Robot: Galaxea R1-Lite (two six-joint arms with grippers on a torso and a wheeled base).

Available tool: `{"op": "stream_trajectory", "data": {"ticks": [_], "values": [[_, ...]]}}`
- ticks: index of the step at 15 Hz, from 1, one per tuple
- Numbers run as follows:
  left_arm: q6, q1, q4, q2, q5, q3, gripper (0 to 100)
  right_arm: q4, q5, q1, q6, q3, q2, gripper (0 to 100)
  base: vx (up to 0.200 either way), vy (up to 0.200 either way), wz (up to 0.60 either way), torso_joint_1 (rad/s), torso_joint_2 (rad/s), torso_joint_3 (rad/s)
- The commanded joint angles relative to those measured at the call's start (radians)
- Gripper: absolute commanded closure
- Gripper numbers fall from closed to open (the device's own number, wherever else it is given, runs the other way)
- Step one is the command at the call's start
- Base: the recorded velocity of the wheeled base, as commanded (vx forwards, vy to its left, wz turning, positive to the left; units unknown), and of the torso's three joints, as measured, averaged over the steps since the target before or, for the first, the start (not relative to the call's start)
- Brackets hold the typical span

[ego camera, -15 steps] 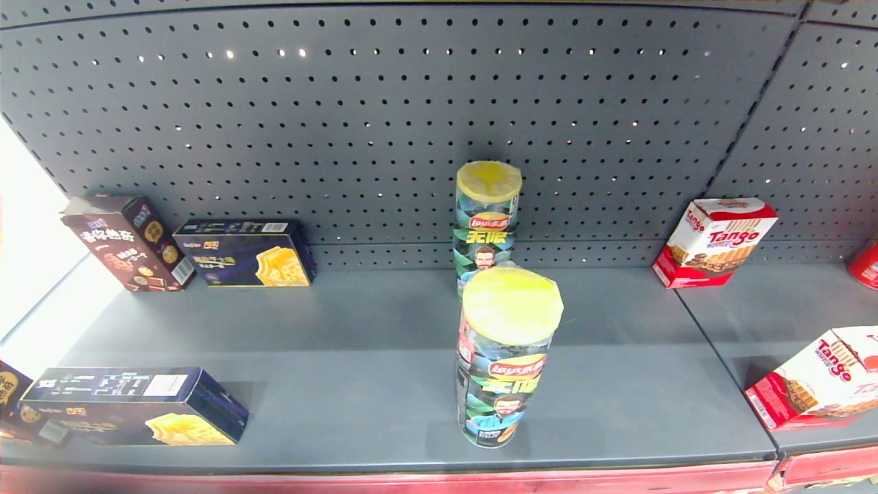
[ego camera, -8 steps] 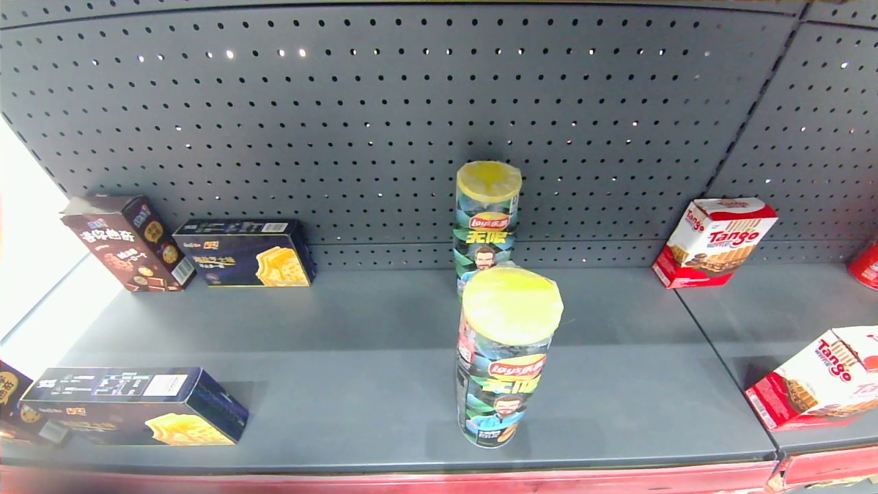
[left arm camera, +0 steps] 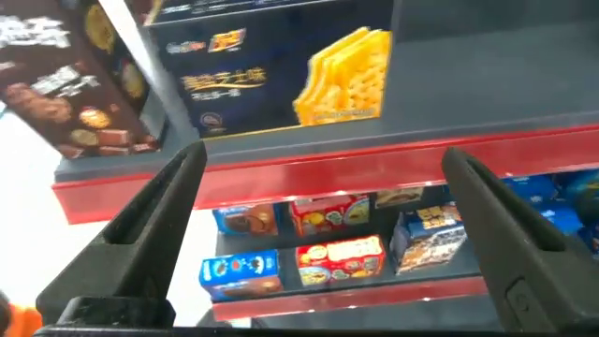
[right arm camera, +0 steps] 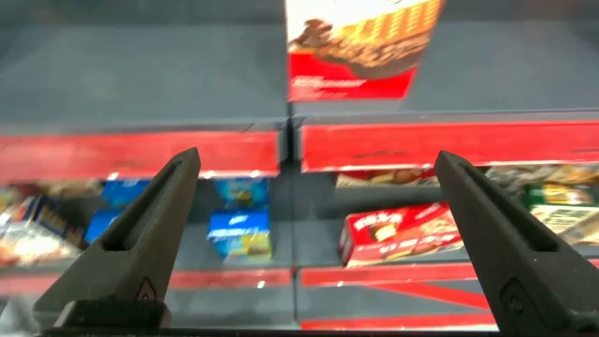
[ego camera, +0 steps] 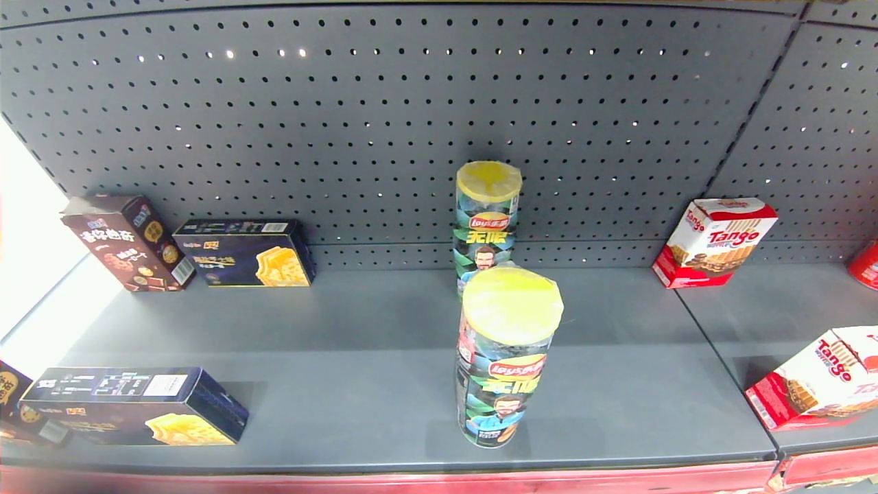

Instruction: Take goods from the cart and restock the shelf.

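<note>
Two tall chip cans with yellow lids stand upright in the middle of the grey shelf (ego camera: 343, 370): one near the front (ego camera: 505, 357), one by the pegboard (ego camera: 486, 219). My left gripper (left arm camera: 323, 229) is open and holds nothing; it hangs in front of the shelf's red front edge (left arm camera: 309, 173), below a dark blue box with yellow wafers (left arm camera: 281, 80). My right gripper (right arm camera: 314, 234) is open too, facing the red shelf edge (right arm camera: 393, 145) under a red and white wafer box (right arm camera: 360, 47).
Dark blue boxes lie at the shelf's front left (ego camera: 137, 405) and back left (ego camera: 247, 252), beside a brown cookie box (ego camera: 127, 241). Red and white wafer boxes sit at the back right (ego camera: 713, 240) and front right (ego camera: 820, 377). Lower shelves hold several packs (left arm camera: 337, 257).
</note>
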Motion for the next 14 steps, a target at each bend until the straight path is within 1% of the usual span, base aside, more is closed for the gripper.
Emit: {"op": "stream_trajectory", "data": {"ticks": [1, 2, 3, 4, 5, 6, 8, 10, 12, 13, 14], "values": [[0.003, 0.0, 0.004, 0.001, 0.155, -0.003, 0, -0.002, -0.001, -0.028, 0.001, 0.0, -0.049, 0, 0.0, 0.0, 0.0, 0.0, 0.0, 0.0], [0.006, 0.0, 0.001, 0.001, 0.242, -0.002, 0, -0.002, -0.001, -0.028, 0.001, 0.0, -0.049, 0, 0.0, 0.0, 0.0, 0.0, 0.0, 0.0], [0.011, 0.0, -0.002, 0.001, 0.245, 0.0, 0, -0.002, -0.001, -0.028, 0.001, 0.0, -0.049, 0, 0.0, 0.0, 0.0, 0.0, 0.0, 0.0], [0.023, -0.001, -0.002, 0.001, 0.212, -0.002, 0, -0.002, -0.001, -0.028, 0.001, 0.0, -0.049, 0, 0.0, 0.0, 0.0, 0.0, 0.0, 0.0], [0.029, -0.007, -0.001, 0.007, 0.063, -0.003, 0, -0.002, -0.001, -0.029, 0.001, 0.0, -0.049, 0, 0.0, 0.0, 0.0, 0.0, 0.0, 0.0], [0.024, -0.018, -0.001, 0.046, -0.008, -0.003, 0, -0.002, -0.001, -0.029, 0.001, 0.0, -0.049, 0, 0.0, 0.0, 0.0, 0.0, 0.0, 0.0], [0.008, -0.059, 0.002, 0.08, -0.008, -0.003, 0, -0.002, -0.001, -0.029, 0.001, 0.0, -0.049, 0, 0.0, 0.0, 0.0, 0.0, 0.0, 0.0], [0.005, -0.064, -0.001, 0.081, -0.009, -0.003, 0, -0.002, -0.001, -0.029, 0.001, 0.0, -0.049, 0, 0.0, 0.0, 0.0, 0.0, 0.0, 0.0], [0.014, -0.064, -0.005, 0.081, -0.011, -0.002, 0, -0.002, -0.001, -0.029, 0.001, 0.0, -0.049, 0, 0.0, 0.0, 0.0, 0.0, 0.0, 0.0], [0.011, -0.053, -0.076, 0.073, -0.04, 0.023, 0, -0.002, -0.001, -0.029, 0.001, 0.0, -0.049, 0, 0.0, 0.0, 0.0, 0.0, 0.0, 0.0], [0.006, 0.014, -0.081, 0.037, -0.118, 0.027, 0, -0.002, -0.001, -0.029, 0.001, 0.0, -0.049, 0, 0.0, 0.0, 0.0, 0.0, 0.0, 0.0]]}}
